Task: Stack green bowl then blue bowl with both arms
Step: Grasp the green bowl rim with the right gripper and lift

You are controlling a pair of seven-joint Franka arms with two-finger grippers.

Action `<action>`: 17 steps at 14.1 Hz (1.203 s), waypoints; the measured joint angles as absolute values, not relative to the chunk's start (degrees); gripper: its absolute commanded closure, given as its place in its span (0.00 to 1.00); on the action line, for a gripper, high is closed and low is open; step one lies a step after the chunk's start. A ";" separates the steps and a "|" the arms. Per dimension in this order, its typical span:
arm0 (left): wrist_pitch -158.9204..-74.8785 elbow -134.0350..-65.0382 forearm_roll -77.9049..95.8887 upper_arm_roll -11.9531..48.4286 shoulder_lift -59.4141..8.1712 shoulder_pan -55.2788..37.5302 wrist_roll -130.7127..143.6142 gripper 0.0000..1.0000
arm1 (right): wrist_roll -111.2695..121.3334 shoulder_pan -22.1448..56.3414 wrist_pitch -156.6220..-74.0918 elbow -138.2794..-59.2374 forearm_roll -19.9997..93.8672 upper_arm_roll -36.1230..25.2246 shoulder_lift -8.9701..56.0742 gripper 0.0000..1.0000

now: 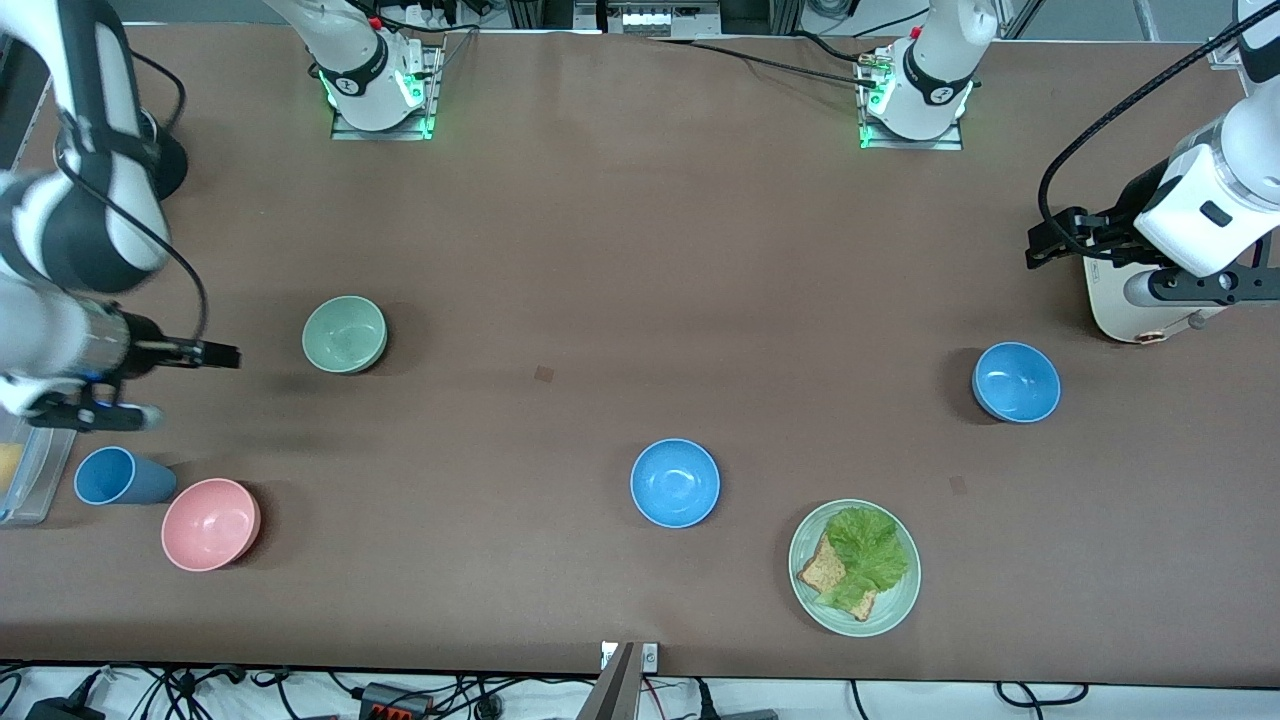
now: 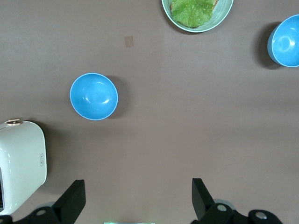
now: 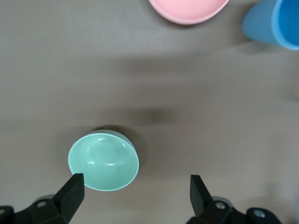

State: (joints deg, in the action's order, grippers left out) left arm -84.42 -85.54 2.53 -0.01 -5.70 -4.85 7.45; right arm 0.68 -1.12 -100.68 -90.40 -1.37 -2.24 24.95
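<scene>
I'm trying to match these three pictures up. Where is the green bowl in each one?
Front view: green bowl toward the right arm's end of the table, beside the right gripper.
Left wrist view: not in it.
Right wrist view: by one open finger.
Shared landmark: pink bowl, also in the right wrist view.

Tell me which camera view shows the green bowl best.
The right wrist view: the green bowl fills it large, its empty inside plain. The front view shows it whole but small. The left wrist view misses it.

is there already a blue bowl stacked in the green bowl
No, the green bowl sits empty on the table, and both blue bowls rest apart from it on the bare tabletop.
</scene>
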 measured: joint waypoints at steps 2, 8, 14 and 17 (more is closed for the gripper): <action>-84.42 -85.54 2.53 -0.01 -5.70 -4.85 7.45 0.00 | 0.64 -0.71 -102.81 -94.31 -1.37 -2.22 25.99 0.00; -84.42 -85.53 2.53 -0.01 -5.72 -4.77 7.45 0.00 | 0.61 -0.32 -112.29 -107.16 -1.37 -2.18 25.74 0.00; -84.41 -85.53 2.53 -0.02 -5.73 -4.77 7.49 0.00 | 0.61 -0.02 -117.84 -113.68 -1.37 -2.07 25.82 0.33; -84.41 -85.53 2.53 -0.02 -5.72 -4.76 7.50 0.00 | 0.61 -0.02 -118.29 -114.20 -1.37 -2.07 26.22 0.74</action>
State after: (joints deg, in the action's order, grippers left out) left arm -84.41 -85.53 2.53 -0.02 -5.72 -4.76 7.50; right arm 0.61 -0.02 -118.29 -114.20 -1.37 -2.07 26.22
